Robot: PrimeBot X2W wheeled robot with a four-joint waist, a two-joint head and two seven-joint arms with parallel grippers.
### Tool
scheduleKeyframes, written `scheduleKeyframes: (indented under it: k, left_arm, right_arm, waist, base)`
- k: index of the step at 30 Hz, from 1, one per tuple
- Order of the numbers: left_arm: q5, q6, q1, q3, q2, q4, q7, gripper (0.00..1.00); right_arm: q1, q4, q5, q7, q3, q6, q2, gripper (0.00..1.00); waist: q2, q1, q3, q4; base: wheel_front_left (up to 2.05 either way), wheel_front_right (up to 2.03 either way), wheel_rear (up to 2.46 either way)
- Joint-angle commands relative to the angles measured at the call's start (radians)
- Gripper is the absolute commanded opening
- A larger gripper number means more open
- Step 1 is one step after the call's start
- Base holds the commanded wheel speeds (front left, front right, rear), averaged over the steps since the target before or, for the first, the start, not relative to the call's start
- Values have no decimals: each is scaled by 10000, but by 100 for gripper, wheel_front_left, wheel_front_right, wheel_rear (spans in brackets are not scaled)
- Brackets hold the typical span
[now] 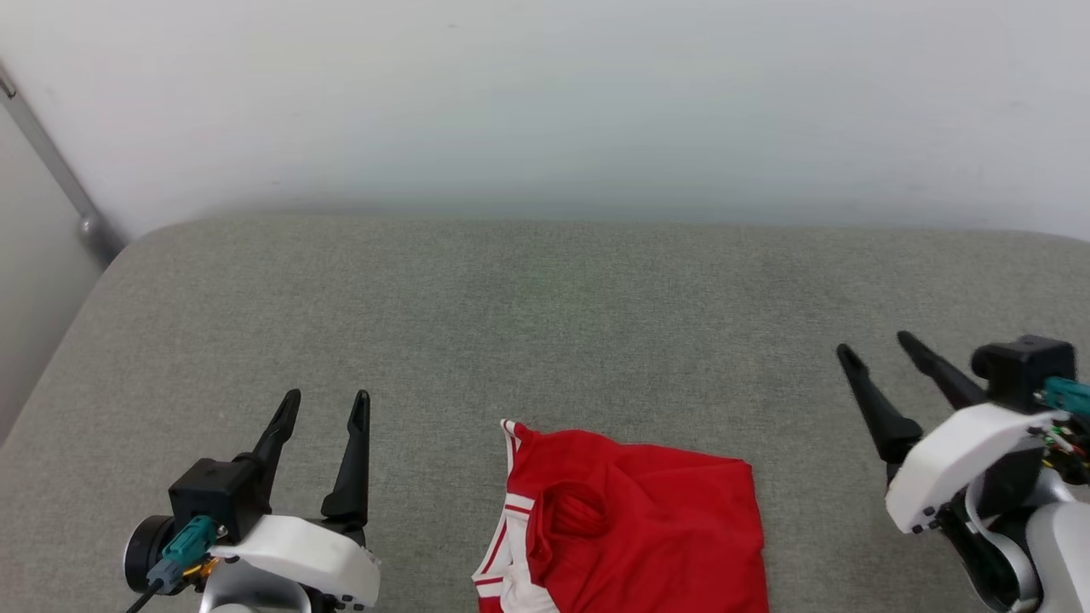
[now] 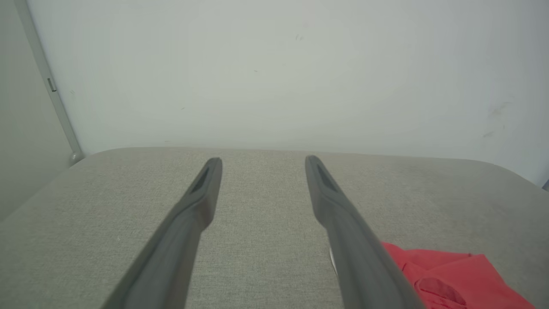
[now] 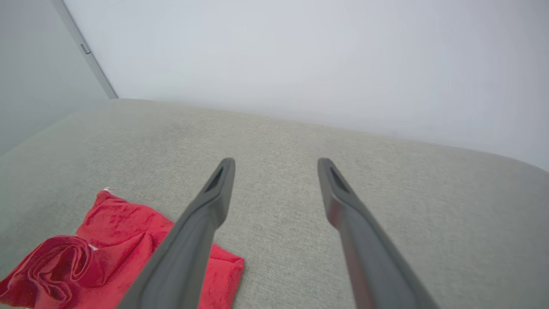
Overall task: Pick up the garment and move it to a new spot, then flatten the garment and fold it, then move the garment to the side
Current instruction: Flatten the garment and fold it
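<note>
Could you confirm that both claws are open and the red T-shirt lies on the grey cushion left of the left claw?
Not quite: the head view shows the red T-shirt on the grey cushion right of the left claw, between it and the right claw; both claws are open.

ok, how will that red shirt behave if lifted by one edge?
Probably floppy: the garment lies in soft rumpled folds, so a one-edge lift would likely let it drape and unfold. Likely light, being thin cloth. Pushed, it would probably bunch rather than slide on the textured grey cushion.
</note>
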Motion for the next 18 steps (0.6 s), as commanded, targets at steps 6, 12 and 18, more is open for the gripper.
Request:
scheduleKeyframes:
  k: [6,12,18]
  left_arm:
    - [-6,99,225,129,97,169,-151,100]
    - [55,64,341,65,-31,410,-280,100]
    - [-28,25,432,54,-78,633,-359,100]
  right_arm:
    - [1763,-2469,-1452,-541,-2210,-4,1005,100]
    - [3265,-3317,-1857,-868,-2816,-4,1644,100]
    - [3709,-3393,-1900,-1165,-2563,-4,1916,100]
  waist:
    - [0,0,-218,-344]
    - [0,0,-333,-471]
    - [0,0,-359,-647]
  base:
    - [0,0,0]
    - [0,0,0]
    - [0,0,0]
